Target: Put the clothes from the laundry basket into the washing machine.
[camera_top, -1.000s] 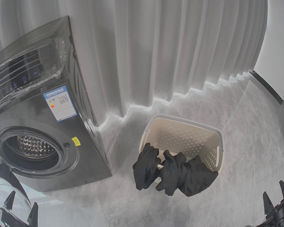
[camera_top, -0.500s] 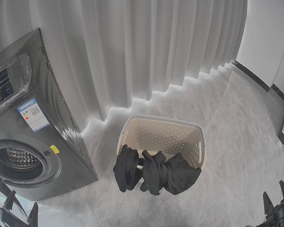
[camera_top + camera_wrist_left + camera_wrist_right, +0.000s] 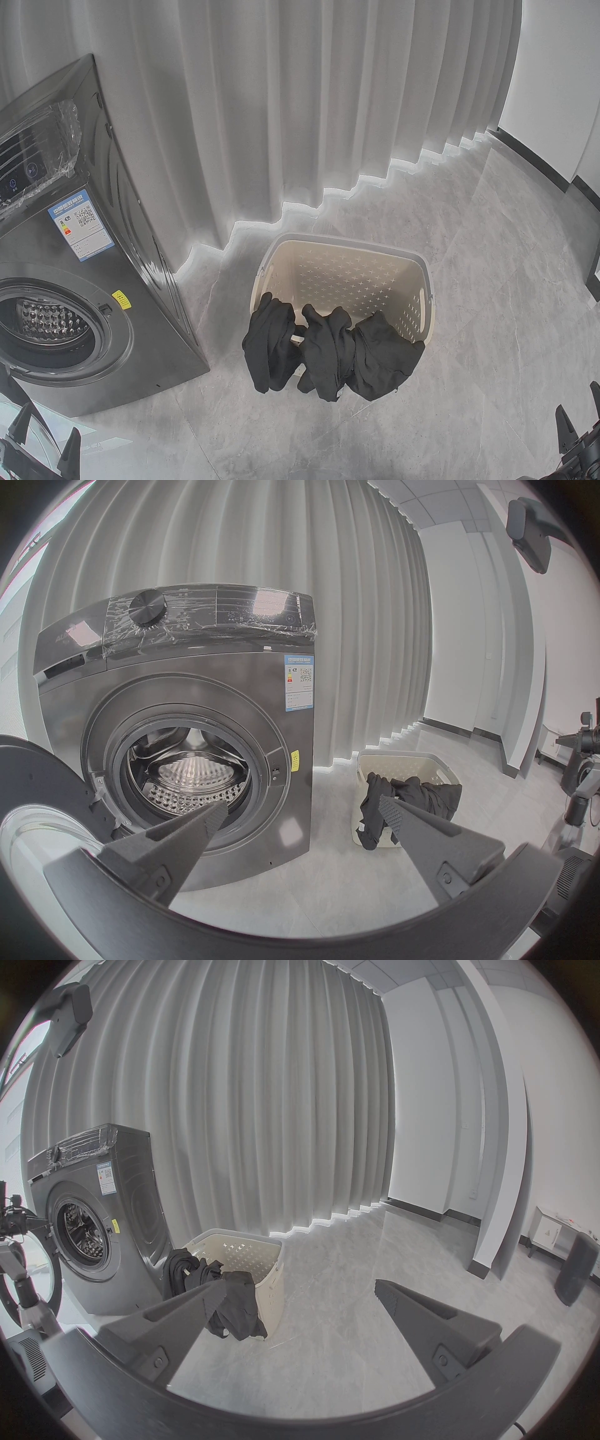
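- Basket (image 3: 350, 278): my landmark; a cream perforated tub with a pale rim, upright on the grey floor (image 3: 500, 281)
- Clothes (image 3: 331, 356): black garments in three bunches, slung over the basket's near rim; part of them lies inside and the rest hangs down its outer wall, none of it gripped
- Washer (image 3: 94, 325): a dark grey front-loader to the left of the basket, with a strip of floor between the two; its round mouth faces my side, and I can see the steel drum (image 3: 187, 774) through it
- Door (image 3: 37, 805): swung wide open on the washer's side away from the basket
- Film (image 3: 37, 156): clear plastic wrap over the washer's control panel, on the washer's top front, left of the basket
- Label (image 3: 81, 224): a blue and white sticker on the washer's front, above the mouth
- Curtain (image 3: 281, 112): pale pleats reaching the floor, directly behind the basket
- Left gripper (image 3: 300, 806): fingers spread wide with nothing between them; it sits well apart from the basket, nearer me and to its left, in front of the washer's mouth
- Right gripper (image 3: 300, 1288): fingers likewise spread wide and bare; it sits well apart from the basket, nearer me and to its right, above open floor
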`<state>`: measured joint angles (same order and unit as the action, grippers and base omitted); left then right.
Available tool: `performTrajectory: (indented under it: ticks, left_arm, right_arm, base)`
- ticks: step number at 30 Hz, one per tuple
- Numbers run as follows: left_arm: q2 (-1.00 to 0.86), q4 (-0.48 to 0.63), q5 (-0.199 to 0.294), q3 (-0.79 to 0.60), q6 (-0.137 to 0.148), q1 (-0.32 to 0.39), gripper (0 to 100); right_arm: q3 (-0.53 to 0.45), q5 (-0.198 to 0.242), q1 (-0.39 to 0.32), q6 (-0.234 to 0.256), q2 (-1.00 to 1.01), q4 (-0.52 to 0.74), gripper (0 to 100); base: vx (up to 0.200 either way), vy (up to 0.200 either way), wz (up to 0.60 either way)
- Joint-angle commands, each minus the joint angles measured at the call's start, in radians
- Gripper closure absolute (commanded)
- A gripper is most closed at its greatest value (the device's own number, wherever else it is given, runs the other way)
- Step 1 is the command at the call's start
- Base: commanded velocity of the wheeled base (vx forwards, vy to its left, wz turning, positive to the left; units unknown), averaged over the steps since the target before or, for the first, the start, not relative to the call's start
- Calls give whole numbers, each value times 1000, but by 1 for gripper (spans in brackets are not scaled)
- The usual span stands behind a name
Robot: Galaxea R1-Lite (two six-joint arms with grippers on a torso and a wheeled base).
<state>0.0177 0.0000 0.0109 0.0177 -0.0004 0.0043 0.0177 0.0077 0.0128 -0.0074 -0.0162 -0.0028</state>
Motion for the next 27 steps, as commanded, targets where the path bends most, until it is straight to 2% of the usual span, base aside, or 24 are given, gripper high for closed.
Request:
performTrajectory:
  ticks: [1,4,10,16,25,27]
  left_arm:
    - [-18,0,0,-18,-1,0,0]
    - [-18,0,0,-18,-1,0,0]
    - [-18,0,0,-18,-1,0,0]
    - [-18,0,0,-18,-1,0,0]
    - [-18,0,0,-18,-1,0,0]
    - [-18,0,0,-18,-1,0,0]
  right_arm:
    - [-18,0,0,0,12,0,0]
    - [-18,0,1,0,12,0,0]
    - [-18,0,1,0,12,0,0]
    - [-18,0,1,0,10,0,0]
    - [-18,0,1,0,12,0,0]
    - [-18,0,0,0,12,0,0]
  base:
    - [0,0,0]
    - [0,0,0]
    - [-200,0,0]
    - [0,0,0]
    - [200,0,0]
    - [0,0,0]
